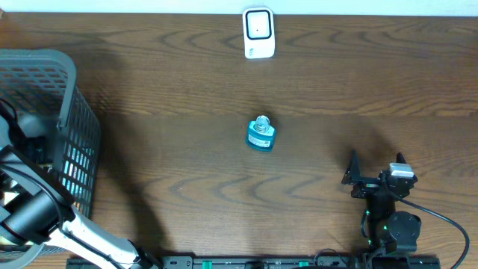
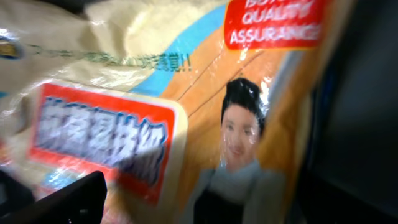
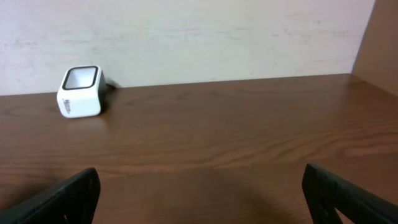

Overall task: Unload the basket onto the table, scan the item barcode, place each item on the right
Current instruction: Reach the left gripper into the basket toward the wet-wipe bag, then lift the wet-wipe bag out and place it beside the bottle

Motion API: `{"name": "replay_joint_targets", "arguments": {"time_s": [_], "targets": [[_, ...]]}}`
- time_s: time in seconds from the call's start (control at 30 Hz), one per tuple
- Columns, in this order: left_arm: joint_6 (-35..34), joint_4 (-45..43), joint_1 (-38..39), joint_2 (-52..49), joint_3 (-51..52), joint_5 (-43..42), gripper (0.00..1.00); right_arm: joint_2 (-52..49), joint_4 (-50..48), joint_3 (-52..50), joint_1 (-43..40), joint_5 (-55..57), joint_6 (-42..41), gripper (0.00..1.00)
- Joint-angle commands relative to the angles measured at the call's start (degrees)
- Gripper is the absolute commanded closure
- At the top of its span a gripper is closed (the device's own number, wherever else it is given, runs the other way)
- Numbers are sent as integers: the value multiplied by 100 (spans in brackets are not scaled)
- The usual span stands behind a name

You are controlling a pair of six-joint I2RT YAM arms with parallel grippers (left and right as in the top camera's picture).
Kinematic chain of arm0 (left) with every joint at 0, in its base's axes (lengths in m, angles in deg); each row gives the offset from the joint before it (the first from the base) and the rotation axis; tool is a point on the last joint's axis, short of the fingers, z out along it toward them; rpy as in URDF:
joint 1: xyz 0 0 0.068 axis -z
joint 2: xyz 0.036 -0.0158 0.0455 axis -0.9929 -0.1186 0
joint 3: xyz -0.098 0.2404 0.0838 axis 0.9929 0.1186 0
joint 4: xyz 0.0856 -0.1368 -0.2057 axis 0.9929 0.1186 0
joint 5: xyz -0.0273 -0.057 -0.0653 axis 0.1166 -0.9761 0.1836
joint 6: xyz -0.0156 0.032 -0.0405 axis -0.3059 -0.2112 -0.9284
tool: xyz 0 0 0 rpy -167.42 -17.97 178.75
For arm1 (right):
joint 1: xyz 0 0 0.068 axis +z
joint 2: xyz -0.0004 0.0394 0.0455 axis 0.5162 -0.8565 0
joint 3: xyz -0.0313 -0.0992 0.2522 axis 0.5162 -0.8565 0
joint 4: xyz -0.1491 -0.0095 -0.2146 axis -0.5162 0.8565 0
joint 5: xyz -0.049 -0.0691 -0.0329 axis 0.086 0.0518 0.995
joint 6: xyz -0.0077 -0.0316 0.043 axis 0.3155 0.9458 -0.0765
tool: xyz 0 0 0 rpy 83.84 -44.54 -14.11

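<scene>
Bottle [image 1: 261, 134] noted at table [image 1: 149, 112] centre, bare wood all round, scanner [image 1: 259, 33] at far edge, basket [image 1: 71, 97] at left edge, left gripper [image 1: 22, 142] inside it, jaws wide, packet [image 2: 186, 93] close before them, unclamped, right gripper [image 1: 377, 178] wide open, empty, near front edge.

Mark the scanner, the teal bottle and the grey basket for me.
scanner [image 1: 258, 27], overhead view, on its scan window.
teal bottle [image 1: 260, 139], overhead view, on its teal body.
grey basket [image 1: 84, 142], overhead view, on its mesh side wall.
</scene>
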Motion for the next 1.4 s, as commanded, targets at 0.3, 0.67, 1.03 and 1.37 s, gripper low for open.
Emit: {"name": "replay_joint_targets", "arguments": {"time_s": [0.3,0.67,1.03,1.37], "targets": [[-125,-719,-24,-79,935,289,92,15,20,-9,39,11,48,1],[201,-549,-22,1176,612,267,93,15,20,-9,39,11,48,1],[195,-1733,-17,4262,590,-1899,93,15,20,-9,39,11,48,1],[205,-2997,39,6369,590,-4918,93,15,20,-9,39,11,48,1]]}}
